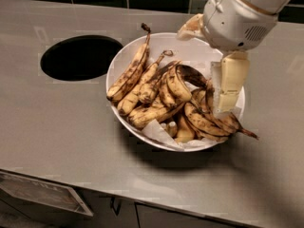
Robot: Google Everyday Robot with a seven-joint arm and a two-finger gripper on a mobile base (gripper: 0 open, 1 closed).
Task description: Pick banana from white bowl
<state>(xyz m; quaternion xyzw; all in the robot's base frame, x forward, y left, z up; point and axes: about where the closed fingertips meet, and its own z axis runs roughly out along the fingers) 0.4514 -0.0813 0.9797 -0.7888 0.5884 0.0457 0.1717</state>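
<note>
status: approach phase, grasp not confirmed.

1. the claw [224, 103] hangs from the arm's white wrist housing [237, 18] over the right side of the white bowl [115, 63]. its tip sits low, at the level of the fruit near the right rim. the claw is open, and we see nothing held in it.

2. the banana [175, 83], short, strongly curved and speckled brown, lies in the middle of the bowl, just left of the claw. a nearly black banana [194, 74] rests against its far right side. we cannot tell whether the claw touches either one.

3. the other fruit is in the bowl too: long slender bananas [129, 72] on the left, and more speckled ones [204, 122] under and near the claw. crumpled white paper [159, 131] shows at the near rim.

4. the bowl stands on the grey worktop [57, 127], right of a round dark opening [80, 57].

5. done, in our judgement: the claw is positioned over the bowl. left: align it with the curved banana, close on it, and lift it clear of the rim without dragging its neighbours.
</note>
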